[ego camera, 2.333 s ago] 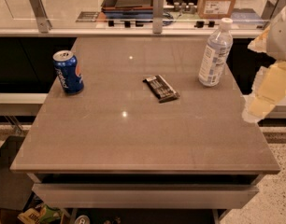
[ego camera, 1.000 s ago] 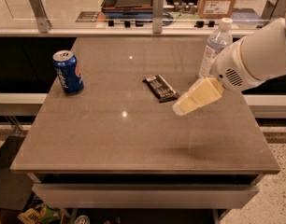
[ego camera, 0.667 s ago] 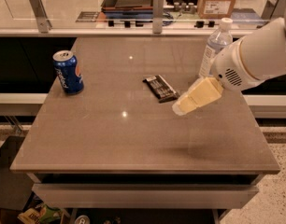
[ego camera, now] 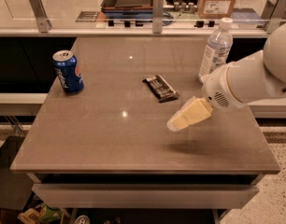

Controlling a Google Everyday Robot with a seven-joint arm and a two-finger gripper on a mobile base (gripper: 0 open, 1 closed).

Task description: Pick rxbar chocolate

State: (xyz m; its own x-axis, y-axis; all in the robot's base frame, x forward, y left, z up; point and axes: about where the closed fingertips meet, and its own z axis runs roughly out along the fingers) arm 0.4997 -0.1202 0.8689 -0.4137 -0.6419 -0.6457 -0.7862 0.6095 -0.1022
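1. The rxbar chocolate is seen lying flat near the middle of the tabletop, set at a slant.
2. The claw is held above the tabletop, near the bar on its front right and apart from it; whether it is open or closed cannot be told.
3. A blue can is stood at the left and a water bottle at the back right.
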